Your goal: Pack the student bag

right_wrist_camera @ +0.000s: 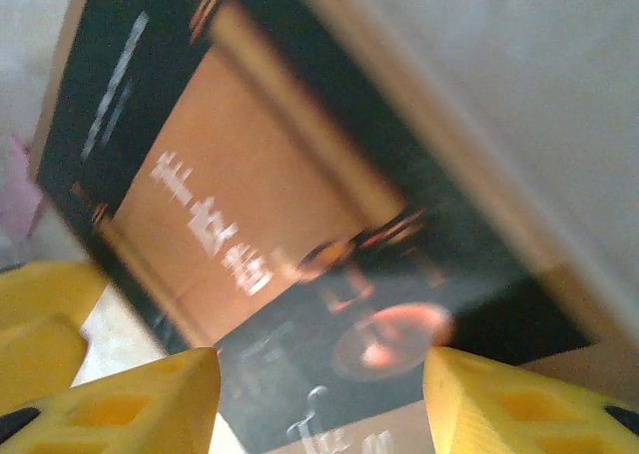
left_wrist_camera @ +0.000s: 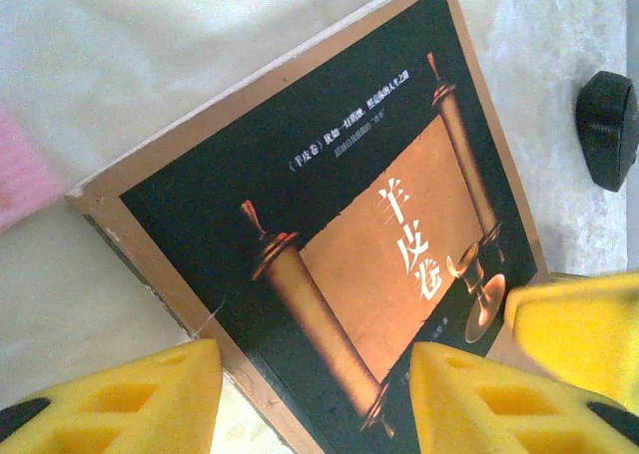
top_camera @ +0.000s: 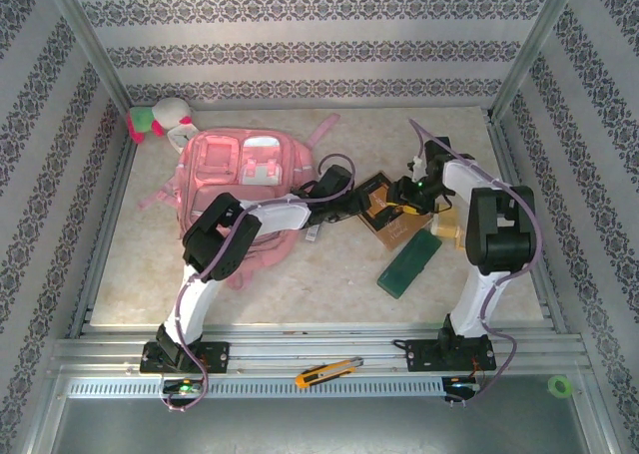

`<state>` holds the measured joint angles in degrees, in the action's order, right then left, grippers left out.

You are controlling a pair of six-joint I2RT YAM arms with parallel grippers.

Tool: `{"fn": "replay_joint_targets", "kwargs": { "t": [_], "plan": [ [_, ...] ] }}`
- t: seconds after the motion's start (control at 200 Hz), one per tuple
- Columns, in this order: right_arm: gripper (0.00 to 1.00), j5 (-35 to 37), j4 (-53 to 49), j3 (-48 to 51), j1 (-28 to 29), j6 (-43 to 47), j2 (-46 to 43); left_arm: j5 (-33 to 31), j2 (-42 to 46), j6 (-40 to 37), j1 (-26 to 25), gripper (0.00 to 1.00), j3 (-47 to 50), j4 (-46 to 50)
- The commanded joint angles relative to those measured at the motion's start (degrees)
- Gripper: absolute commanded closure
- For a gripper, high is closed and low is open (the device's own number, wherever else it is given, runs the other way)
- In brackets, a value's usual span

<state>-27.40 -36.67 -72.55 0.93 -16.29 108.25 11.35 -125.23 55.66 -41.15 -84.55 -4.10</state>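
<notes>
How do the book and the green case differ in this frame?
The book has a dark cover with an orange scroll and tan border; the green case is plain. The book is broad, the green case narrow. The left gripper and right gripper both hover open at the book; the green case lies apart, nearer the arm bases. Both are flat rectangles.

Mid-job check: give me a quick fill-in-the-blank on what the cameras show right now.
1. The book lies to the ____ of the student bag.
2. Its dark cover pictures an unrolled ____.
3. The left gripper and right gripper both hover at it, jaws ____.
4. The utility knife lies on the near rail between the arm ____.
Missing words: right, scroll, open, bases.
</notes>
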Motion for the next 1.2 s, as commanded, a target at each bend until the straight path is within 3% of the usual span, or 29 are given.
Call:
{"fn": "replay_joint_targets", "kwargs": {
  "t": [0.0, 0.245, 0.57, 0.809, 1.194],
  "plan": [
    [0.44, -4.7, -0.7, 1.7, 0.5, -3.4, -4.3, 0.9, -2.4, -3.3, 0.0, 0.48, -3.9, 1.8],
    [0.42, 4.2, -7.7, -2.1, -4.4, 2.8, -8.3, 0.3, 2.5, -7.7, 1.2, 0.47, -4.8, 6.6],
    [0.36, 6.8, -6.9, -10.0, -7.0, 7.7, 3.7, 0.9, 7.7, -4.6, -0.4, 0.47, 6.7, 2.7],
    [0.37, 2.7, -6.2, -8.3, -6.5, 5.7, 6.2, 0.0, 8.5, -4.2, -0.5, 0.47, 9.3, 1.5],
    [0.4, -2.5, -7.1, 2.1, -0.6, 1.0, -4.2, 2.0, 8.7, -1.1, -0.1, 0.47, 10.4, 0.1]
  ]
}}
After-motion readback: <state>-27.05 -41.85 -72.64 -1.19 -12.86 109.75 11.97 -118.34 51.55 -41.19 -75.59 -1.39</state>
